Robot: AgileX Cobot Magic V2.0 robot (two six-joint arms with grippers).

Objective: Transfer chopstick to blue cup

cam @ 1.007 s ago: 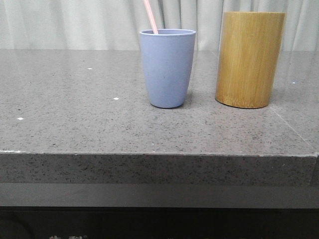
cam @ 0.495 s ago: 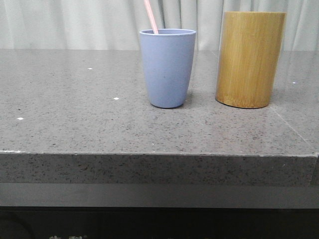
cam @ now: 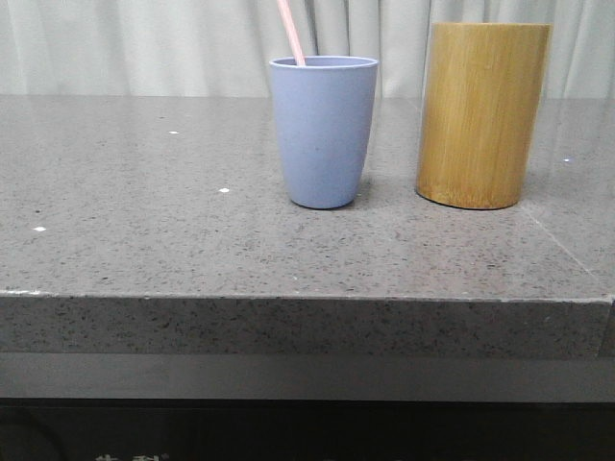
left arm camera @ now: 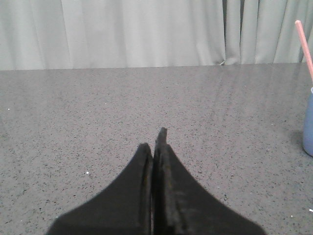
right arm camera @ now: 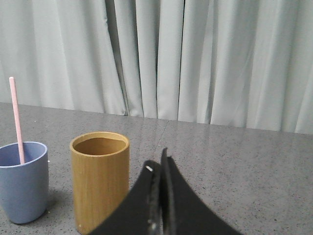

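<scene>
The blue cup (cam: 324,130) stands upright on the grey table, left of the tan bamboo cylinder (cam: 480,113). A pale pink chopstick (cam: 290,31) stands inside the blue cup, leaning left, its top cut off by the frame. The cup (right arm camera: 22,180) and chopstick (right arm camera: 16,117) also show in the right wrist view, and at the edge of the left wrist view (left arm camera: 308,122). My left gripper (left arm camera: 156,139) is shut and empty, low over bare table, well away from the cup. My right gripper (right arm camera: 159,161) is shut and empty, beside the bamboo cylinder (right arm camera: 100,178). Neither gripper shows in the front view.
The bamboo cylinder's opening looks empty from the right wrist view. The table's front edge (cam: 307,298) runs across the front view. Pale curtains (right arm camera: 195,58) hang behind the table. A seam (cam: 567,250) crosses the tabletop at right.
</scene>
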